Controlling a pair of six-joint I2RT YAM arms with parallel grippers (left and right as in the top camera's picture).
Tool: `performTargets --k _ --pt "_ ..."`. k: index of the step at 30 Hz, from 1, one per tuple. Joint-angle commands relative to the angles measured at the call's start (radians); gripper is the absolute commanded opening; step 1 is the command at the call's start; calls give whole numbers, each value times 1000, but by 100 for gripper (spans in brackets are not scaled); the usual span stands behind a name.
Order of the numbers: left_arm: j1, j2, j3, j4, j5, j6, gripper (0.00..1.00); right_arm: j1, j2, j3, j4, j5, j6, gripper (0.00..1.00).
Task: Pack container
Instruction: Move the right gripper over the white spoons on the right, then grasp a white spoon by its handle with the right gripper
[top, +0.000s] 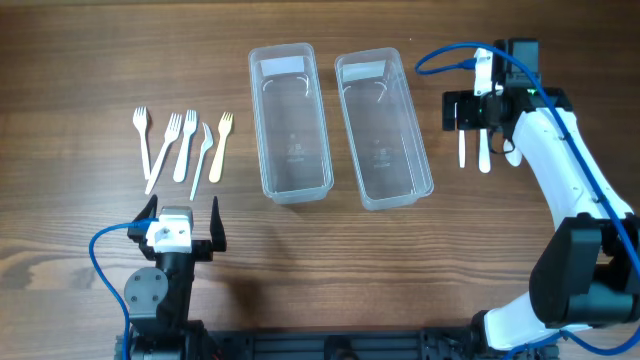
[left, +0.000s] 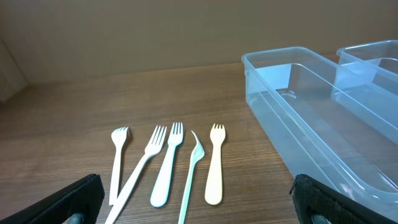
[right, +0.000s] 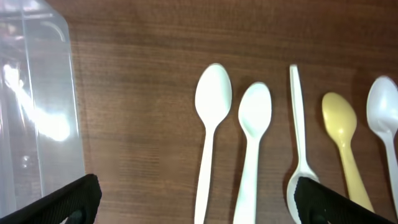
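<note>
Overhead view: two clear rectangular plastic containers (top: 290, 150) are laid side by side at the middle of the wooden counter (top: 80, 60).
Forks: five plastic forks (top: 186, 145), four white and one cream, are spread left of the containers.
Spoons: white and yellow plastic spoons (right: 212, 93) are lined up right of the containers.
Left gripper (top: 184, 205): held wide apart near the forks, nothing gripped.
Right gripper (right: 199, 205): spread wide above the spoons, nothing gripped.
</note>
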Motion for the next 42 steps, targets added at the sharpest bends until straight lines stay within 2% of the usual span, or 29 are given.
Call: performTargets --k 1,10,14,24,28,42 --pt "-1 -7 -8 3 1 19 100 -8 23 77 -35 18 43 99" --pt "-1 -7 -8 3 1 19 100 -54 133 234 -173 -58 84 92" --pt "-1 -7 -8 3 1 19 100 -50 213 239 -182 -74 74 82" --pt "-1 -7 -8 3 2 19 100 -48 304 239 -196 -95 12 78" --pt "-1 -7 -8 3 1 19 100 -48 309 237 -193 -95 -26 73" --pt "-1 -7 -8 3 1 19 100 -48 310 165 -133 -88 -54 72"
